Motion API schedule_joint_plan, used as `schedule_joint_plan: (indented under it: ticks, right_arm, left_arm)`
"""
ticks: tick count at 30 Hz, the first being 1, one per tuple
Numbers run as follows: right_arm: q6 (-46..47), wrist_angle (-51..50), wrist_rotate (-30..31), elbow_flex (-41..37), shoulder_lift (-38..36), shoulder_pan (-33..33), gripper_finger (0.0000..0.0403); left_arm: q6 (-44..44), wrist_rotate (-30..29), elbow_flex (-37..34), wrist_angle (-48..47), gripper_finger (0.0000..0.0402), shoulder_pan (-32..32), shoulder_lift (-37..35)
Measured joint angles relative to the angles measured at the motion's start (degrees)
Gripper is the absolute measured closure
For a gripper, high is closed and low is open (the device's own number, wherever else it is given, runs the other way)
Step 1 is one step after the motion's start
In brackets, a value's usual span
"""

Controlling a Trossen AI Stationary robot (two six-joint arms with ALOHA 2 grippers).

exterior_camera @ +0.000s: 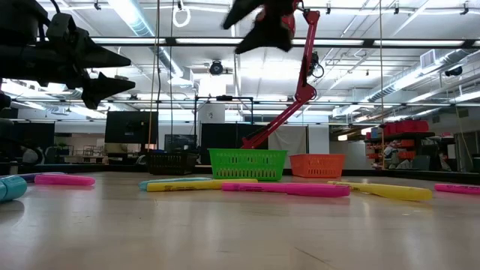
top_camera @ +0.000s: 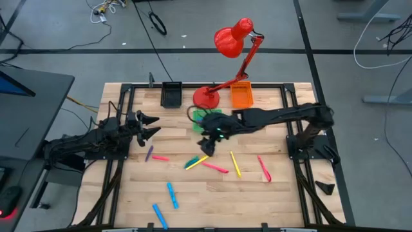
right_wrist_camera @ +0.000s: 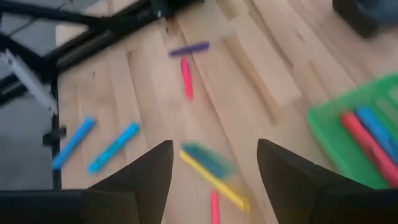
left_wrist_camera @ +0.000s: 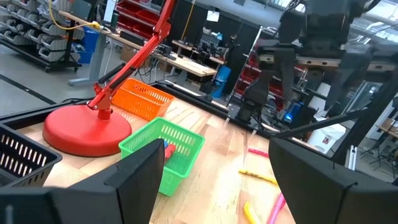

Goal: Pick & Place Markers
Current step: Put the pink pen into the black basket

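Markers point(top_camera: 216, 167) loose on table: three pink, two blue, two yellow, one purple, one green

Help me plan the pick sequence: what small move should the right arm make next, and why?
Probably lower the open, empty right end effector onto the yellow marker just beneath it; the green bin already holds markers, and the left end effector waits aside.

We find the right wrist view smeared: the yellow marker point(right_wrist_camera: 214, 180) with a green one across it has no clear outline, and the green bin point(right_wrist_camera: 348, 134) runs off the edge. From above, the right arm point(top_camera: 270, 117) covers most of that bin, so we cannot count the markers inside
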Motion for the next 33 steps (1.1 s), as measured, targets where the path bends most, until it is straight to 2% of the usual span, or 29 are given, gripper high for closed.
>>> schedule_joint_plan:
  ticks: [9, 19, 25, 33]
  right_arm:
    - [1.7, -11.8, 2.1, -11.5, -16.0, 4.1, 0.0167]
    - [10.9, -14.3, 3.0, -23.5, -35.5, 4.5, 0.0167]
    - [13.3, -22.1, 5.1, -23.7, -39.6, 4.6, 0.0167]
    - [18.3, -22.5, 5.1, -23.7, -40.1, 4.6, 0.0167]
  left_arm:
    - [0.0, 0.0, 0.0, 0.0, 0.0106, 0.0, 0.0]
    - [0.0, 0.0, 0.0, 0.0, 0.0106, 0.0, 0.0]
    - [0.0, 0.0, 0.0, 0.0, 0.0106, 0.0, 0.0]
    - [0.0, 0.0, 0.0, 0.0, 0.0106, 0.0, 0.0]
